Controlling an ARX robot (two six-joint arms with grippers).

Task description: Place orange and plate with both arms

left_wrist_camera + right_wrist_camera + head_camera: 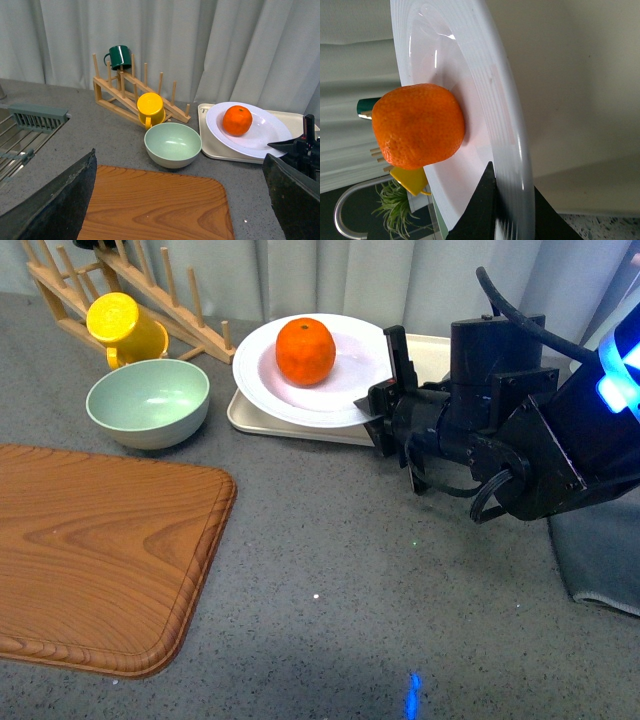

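Observation:
The orange lies in the white plate, which rests tilted over a beige tray at the back of the counter. My right gripper is shut on the plate's right rim. In the right wrist view the rim runs between the two dark fingers, with the orange just inside. In the left wrist view my left gripper is open with nothing between its fingers, above the wooden board, and the orange and plate show off to the right.
A pale green bowl stands left of the plate, a yellow cup behind it against a wooden rack. A green cup hangs on the rack. A wooden board fills the front left. A sink lies far left.

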